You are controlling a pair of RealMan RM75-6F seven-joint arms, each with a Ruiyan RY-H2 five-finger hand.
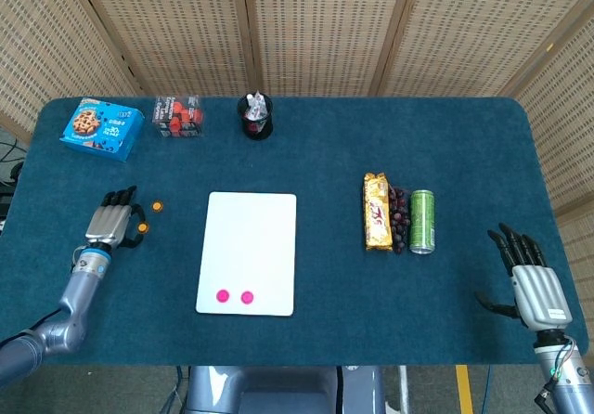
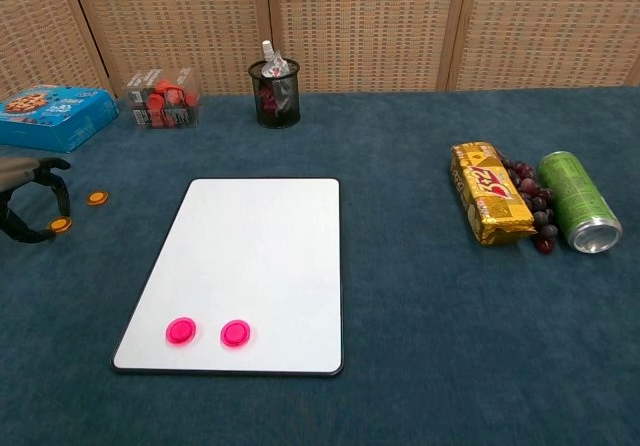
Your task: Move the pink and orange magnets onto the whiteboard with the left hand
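Observation:
The whiteboard lies flat at the table's middle. Two pink magnets sit side by side near its front edge, also seen as pink magnets in the chest view. One orange magnet lies on the cloth left of the board. My left hand is further left, pinching a second orange magnet between thumb and a finger. My right hand rests at the front right, fingers spread, holding nothing.
Along the back edge stand a blue cookie box, a clear box of red pieces and a black mesh cup. A gold snack bar, dark grapes and a green can lie right of the board.

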